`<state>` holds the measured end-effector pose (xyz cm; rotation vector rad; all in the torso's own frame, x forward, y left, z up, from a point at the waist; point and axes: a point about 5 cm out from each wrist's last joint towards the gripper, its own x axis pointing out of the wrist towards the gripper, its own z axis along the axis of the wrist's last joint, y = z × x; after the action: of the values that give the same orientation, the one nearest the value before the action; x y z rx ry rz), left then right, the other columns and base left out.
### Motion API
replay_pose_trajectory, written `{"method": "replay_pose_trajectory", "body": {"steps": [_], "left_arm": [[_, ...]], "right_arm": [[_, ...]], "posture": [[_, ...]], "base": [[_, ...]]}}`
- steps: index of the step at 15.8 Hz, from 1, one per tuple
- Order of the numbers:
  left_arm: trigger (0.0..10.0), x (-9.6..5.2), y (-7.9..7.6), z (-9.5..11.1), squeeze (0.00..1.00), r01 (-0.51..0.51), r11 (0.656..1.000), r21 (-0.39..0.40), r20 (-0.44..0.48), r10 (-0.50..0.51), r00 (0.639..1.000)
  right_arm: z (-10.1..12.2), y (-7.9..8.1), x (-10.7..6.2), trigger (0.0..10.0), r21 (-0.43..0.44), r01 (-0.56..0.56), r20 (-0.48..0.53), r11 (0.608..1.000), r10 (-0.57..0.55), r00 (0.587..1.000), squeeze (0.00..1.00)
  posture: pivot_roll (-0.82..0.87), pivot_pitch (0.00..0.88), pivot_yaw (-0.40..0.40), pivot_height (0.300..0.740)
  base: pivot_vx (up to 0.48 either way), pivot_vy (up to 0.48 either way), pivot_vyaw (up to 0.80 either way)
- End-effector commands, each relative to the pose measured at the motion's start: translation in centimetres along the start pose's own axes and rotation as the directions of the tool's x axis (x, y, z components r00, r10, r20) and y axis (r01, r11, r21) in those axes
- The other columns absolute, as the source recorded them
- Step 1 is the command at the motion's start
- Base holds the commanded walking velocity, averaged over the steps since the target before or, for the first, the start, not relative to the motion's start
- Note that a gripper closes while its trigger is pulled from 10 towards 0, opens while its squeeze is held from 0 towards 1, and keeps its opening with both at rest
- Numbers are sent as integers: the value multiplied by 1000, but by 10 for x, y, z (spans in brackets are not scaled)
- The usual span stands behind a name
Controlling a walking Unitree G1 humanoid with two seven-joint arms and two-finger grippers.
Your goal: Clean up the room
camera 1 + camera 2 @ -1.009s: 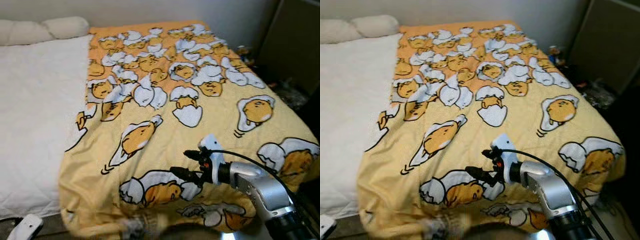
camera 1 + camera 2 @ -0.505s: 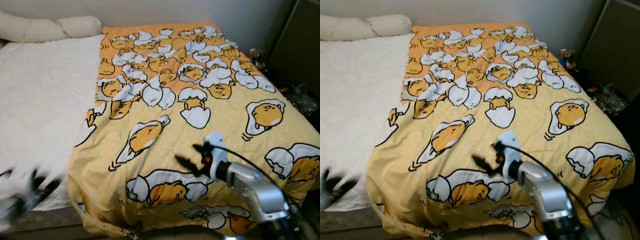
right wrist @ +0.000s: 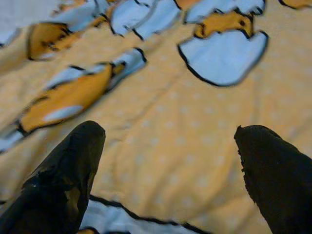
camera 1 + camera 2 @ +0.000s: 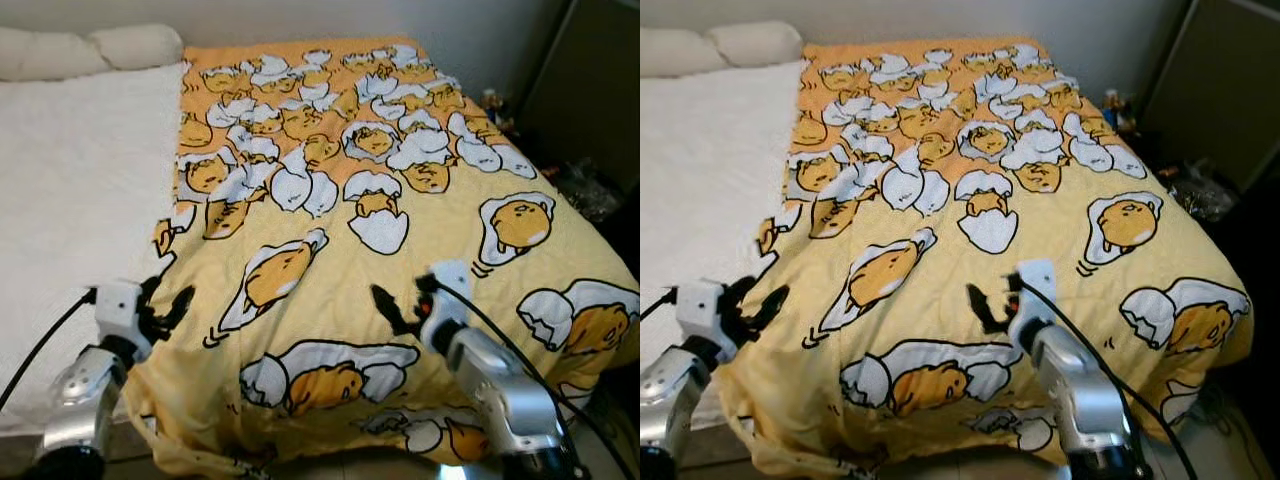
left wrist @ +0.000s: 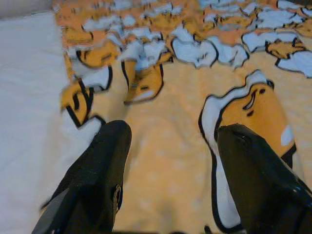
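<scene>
Both sets of jaws stand wide apart and hold nothing. On the left gripper they hover over the yellow blanket at its left edge, where it meets the white mattress. On the right gripper they hover above the blanket's middle. Egg-character prints cover the blanket on the bed, and two pillows lie at the head.

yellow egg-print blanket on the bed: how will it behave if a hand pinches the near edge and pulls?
Likely floppy: the blanket drapes over the bed's foot and side, with soft wrinkles. A pinch would probably lift only a local fold, the rest dragging over the white sheet. Both the left hand and right hand hover open above it, so two grips seem wiser.
</scene>
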<state>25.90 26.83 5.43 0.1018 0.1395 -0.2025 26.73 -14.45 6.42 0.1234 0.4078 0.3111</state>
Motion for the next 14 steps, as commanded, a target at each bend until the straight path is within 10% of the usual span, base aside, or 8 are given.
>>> {"method": "replay_pose_trajectory", "body": {"steps": [1,14], "left_arm": [[10000,1,-1,4,0,-8,1000,25,-5,9,1000],[10000,-4,-46,69,0,-7,989,146,-10,8,1000]], "right_arm": [[4,0,-2,10000,-17,17,27,1000,-17,999,0],[1,6,5,10000,-15,50,18,999,-50,999,0]], "posture": [[-17,0,35,740],[1,0,55,740]], "base": [[0,442,0],[0,480,0]]}}
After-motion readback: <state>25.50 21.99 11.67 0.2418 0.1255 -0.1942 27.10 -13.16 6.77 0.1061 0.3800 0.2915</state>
